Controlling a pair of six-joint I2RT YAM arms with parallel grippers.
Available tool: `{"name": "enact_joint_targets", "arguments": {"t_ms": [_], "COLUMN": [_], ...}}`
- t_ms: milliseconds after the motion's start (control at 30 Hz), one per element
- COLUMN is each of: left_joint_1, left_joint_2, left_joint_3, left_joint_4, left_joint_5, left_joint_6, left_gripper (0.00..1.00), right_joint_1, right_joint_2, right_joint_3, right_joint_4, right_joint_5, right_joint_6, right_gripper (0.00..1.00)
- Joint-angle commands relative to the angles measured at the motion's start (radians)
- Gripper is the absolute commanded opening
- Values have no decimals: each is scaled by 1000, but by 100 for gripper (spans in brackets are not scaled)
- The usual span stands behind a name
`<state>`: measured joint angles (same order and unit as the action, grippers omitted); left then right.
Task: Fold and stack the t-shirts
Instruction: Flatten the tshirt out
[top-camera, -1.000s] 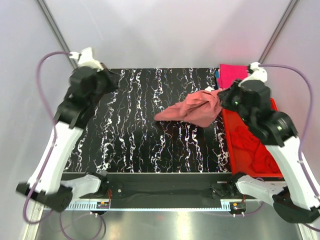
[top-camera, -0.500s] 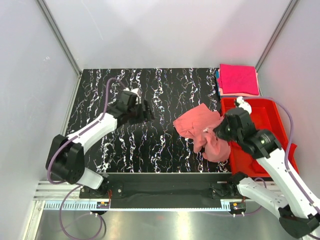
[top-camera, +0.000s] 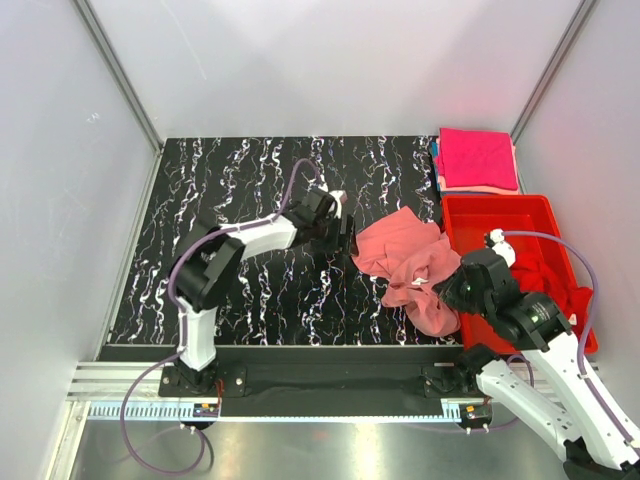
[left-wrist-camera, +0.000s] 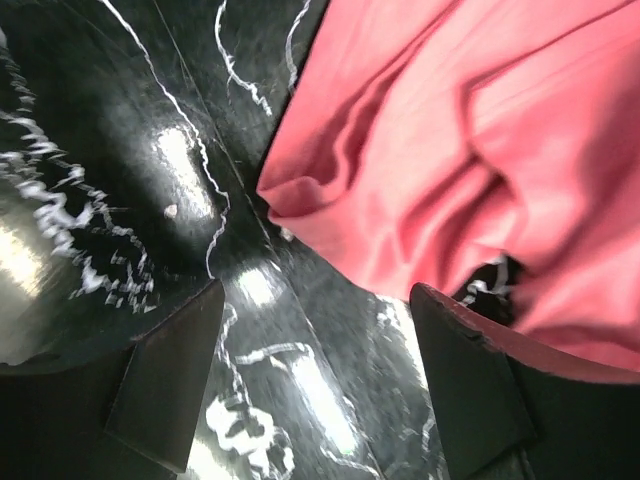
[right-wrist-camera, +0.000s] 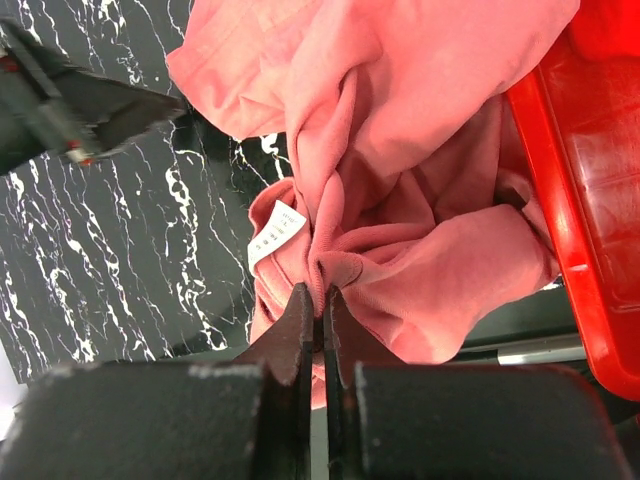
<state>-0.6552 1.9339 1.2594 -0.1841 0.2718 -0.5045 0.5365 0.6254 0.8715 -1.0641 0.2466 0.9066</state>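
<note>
Swinging in, the left end effector (top-camera: 344, 229) gapes empty beside the salmon t-shirt (top-camera: 400, 250); the right end effector (right-wrist-camera: 320, 300) stays pinched on it, so spreading looks next.

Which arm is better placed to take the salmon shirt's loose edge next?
Probably left: the left end effector is open right at the edge of the salmon shirt, while the right end effector is shut on its bunched fold.

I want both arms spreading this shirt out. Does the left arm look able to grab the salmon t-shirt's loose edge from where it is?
Probably yes: the left gripper is open, just short of the folded edge of the salmon t-shirt, and nothing stands between them.
</note>
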Motion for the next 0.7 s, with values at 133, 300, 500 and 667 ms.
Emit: {"name": "enact_joint_targets", "arguments": {"t_ms": [133, 300, 500, 667], "left_joint_1": [-6, -9, -8, 22], "left_joint_2": [117, 146, 84, -275], "left_joint_3": [132, 140, 146, 43], "left_joint_4": [78, 117, -26, -87], "left_joint_5": [55, 99, 2, -254], "left_joint_6": [50, 55, 26, -62], "left_gripper": [70, 49, 0, 0], "right_joint_1": [3, 3, 3, 3], "right_joint_2": [16, 48, 56, 149], "right_joint_3": [3, -5, 44, 236], "right_joint_4": [53, 84, 82, 85], "right_joint_5": [10, -6, 63, 123], "right_joint_6": [-3, -17, -23, -99], "right_gripper": [2, 2, 1, 0]}}
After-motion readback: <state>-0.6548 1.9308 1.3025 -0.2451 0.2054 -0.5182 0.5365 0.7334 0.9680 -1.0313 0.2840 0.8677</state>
